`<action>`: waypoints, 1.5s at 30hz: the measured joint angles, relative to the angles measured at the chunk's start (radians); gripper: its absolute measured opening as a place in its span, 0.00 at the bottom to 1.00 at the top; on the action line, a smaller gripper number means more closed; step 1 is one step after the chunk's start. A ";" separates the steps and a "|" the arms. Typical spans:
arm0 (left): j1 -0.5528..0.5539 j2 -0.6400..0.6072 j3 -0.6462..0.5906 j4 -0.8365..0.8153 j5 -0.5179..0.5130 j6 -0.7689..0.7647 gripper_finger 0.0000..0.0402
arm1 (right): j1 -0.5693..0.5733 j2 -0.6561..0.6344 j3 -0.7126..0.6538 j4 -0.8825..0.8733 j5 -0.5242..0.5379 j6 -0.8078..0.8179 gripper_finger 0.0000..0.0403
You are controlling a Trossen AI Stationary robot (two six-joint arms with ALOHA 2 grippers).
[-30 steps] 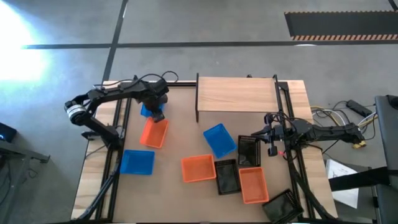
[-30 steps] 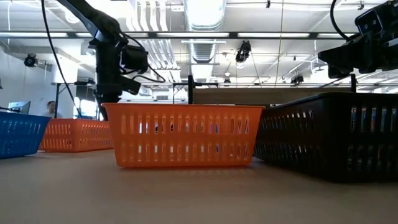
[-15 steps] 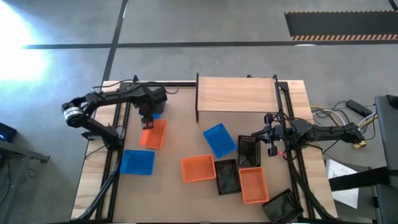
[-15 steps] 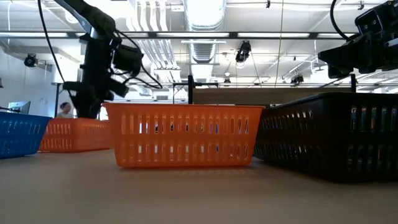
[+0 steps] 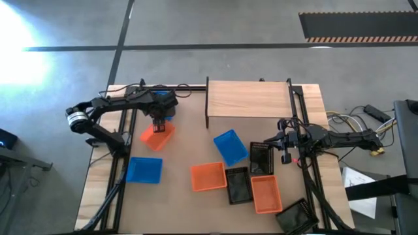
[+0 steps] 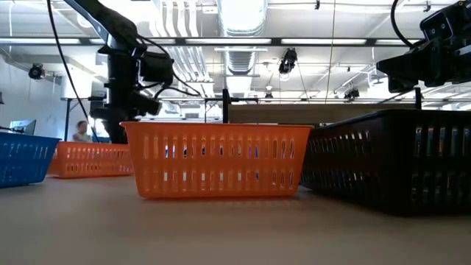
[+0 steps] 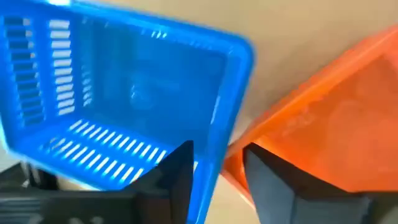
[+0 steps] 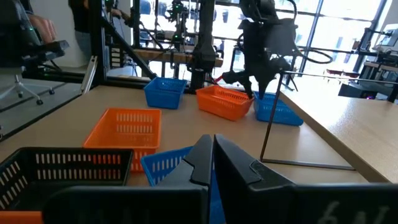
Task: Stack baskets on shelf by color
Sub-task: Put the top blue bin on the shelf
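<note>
Left wrist view showed the left gripper (image 7: 214, 177) pinching an orange basket's near wall, a blue basket touching alongside. Lifting straight up would likely avoid dragging the blue one. The right gripper (image 8: 213, 163) waited, pressed together.

The desk (image 5: 189, 134) is tan, and the shelf (image 5: 248, 99) on it is pale wood grain on thin black legs. Three baskets are bright blue: one (image 5: 144, 170), one (image 5: 230, 147), and one (image 7: 118, 93) with slotted sides. Orange baskets with vertical slots sit at (image 5: 157, 137), (image 5: 208, 177) and (image 5: 265, 194). Black perforated baskets sit at (image 5: 239, 185), (image 5: 261, 158) and (image 5: 297, 217). Both arms are dark. The floor (image 5: 215, 32) is grey with dark lines.
</note>
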 joint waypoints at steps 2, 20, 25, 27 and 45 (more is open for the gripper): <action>0.000 0.000 0.012 0.003 0.051 0.000 0.21 | 0.000 0.000 0.000 0.000 0.000 0.000 0.02; 0.000 -0.009 0.109 0.039 0.107 -0.062 0.21 | 0.000 0.000 0.000 0.000 0.000 0.000 0.02; 0.000 -0.009 0.122 -0.018 0.105 -0.041 0.39 | 0.000 0.000 0.000 0.000 0.000 0.000 0.02; 0.000 -0.006 0.101 -0.013 0.104 -0.013 0.44 | 0.000 0.000 0.000 0.000 0.000 0.000 0.02; 0.000 0.020 -0.050 0.254 -0.047 0.100 0.16 | 0.000 0.000 0.000 0.000 0.000 0.000 0.02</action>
